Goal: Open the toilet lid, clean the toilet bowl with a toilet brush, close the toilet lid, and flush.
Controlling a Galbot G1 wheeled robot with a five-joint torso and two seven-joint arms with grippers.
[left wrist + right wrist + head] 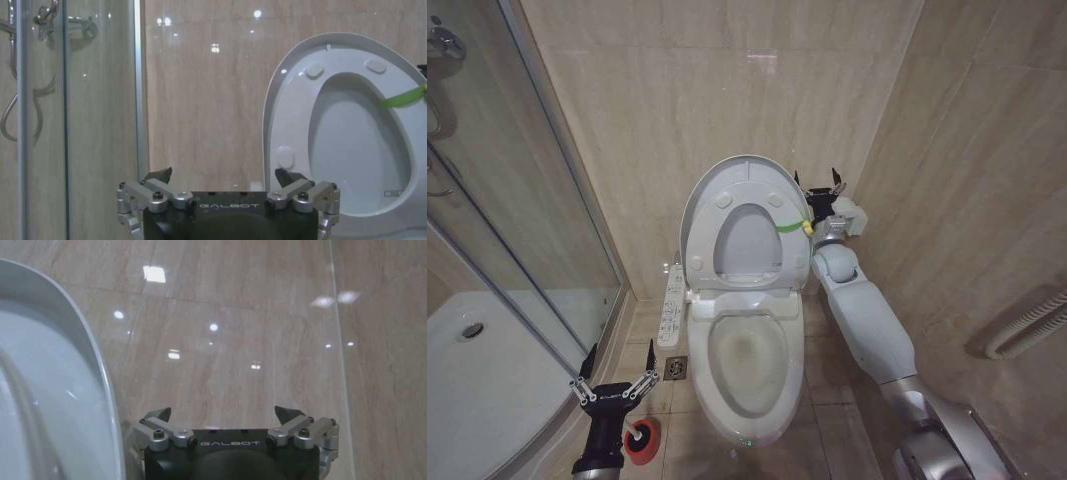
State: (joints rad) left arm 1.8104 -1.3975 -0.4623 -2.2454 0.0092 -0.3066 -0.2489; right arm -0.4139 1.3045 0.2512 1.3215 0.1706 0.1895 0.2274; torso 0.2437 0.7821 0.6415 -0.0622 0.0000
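Observation:
The toilet lid [749,243] stands upright against the back wall, and the white seat ring [727,215] is raised in front of it. A yellow-green band [792,225] is tied at the lid's right edge. Below, the toilet bowl [749,362] lies uncovered. My right gripper [820,185] is open just beside the lid's right edge, near the band; the right wrist view has the gripper [223,413] next to the lid's rim [60,380]. My left gripper [617,372] hangs open and empty low at the left, above a red holder cup [642,440]. The toilet brush is hidden.
A white button panel [670,305] runs along the bowl's left side, with a floor drain [677,368] beside it. The glass shower enclosure [517,250] closes off the left. Tiled walls stand behind and to the right, where a ribbed hose [1027,325] lies.

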